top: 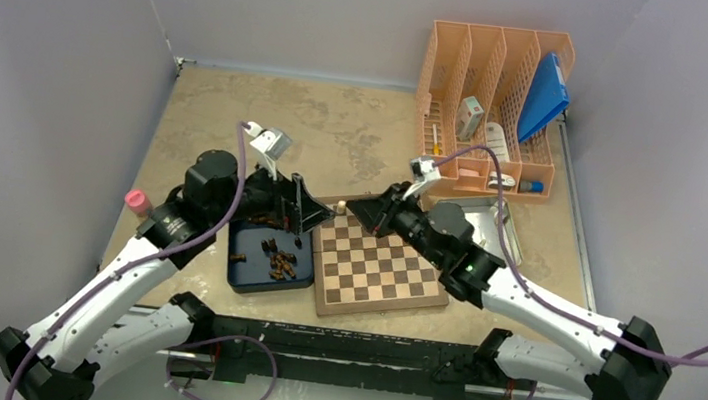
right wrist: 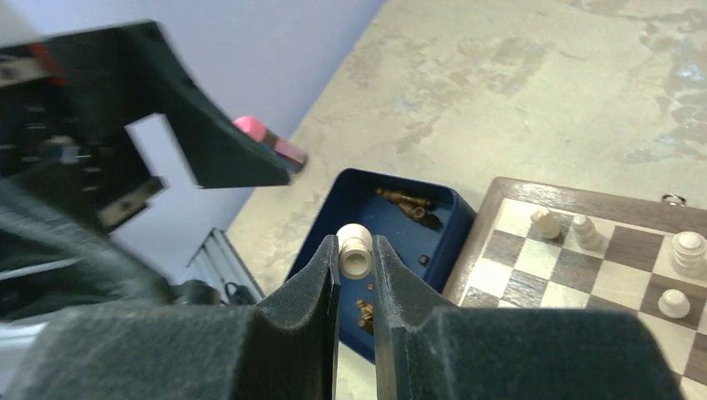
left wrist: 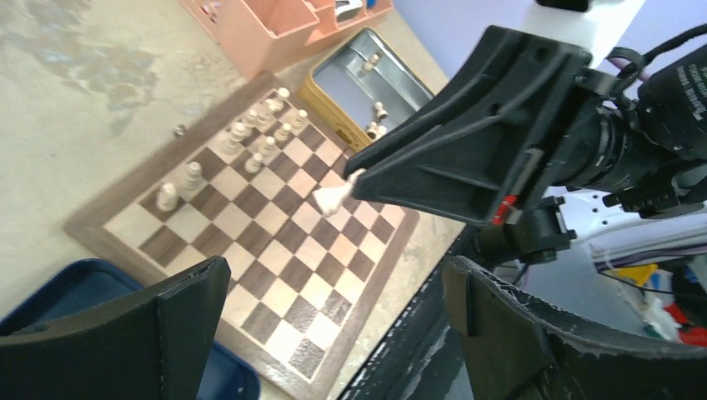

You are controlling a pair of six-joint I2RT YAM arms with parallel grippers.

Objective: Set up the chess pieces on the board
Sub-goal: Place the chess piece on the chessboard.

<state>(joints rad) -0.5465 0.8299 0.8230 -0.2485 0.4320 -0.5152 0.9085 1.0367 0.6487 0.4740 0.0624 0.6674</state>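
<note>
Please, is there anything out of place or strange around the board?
A small shiny metal bit lies on the table, just outside the border of the board, beside the row of pale pieces. It does not look like a chess piece; it is too small to identify.

**Quick head count on the chess table**

One board (top: 381,279) and two trays: one dark blue tray (top: 251,277), one metal tray (left wrist: 342,83). About ten pale pieces (left wrist: 193,175) are on the board, though it's a bit blurry. About five more are in the metal tray. One pale piece (right wrist: 354,242) is in the right gripper (right wrist: 354,262). The dark pieces (top: 277,262) are a heap, too small to count.
</note>
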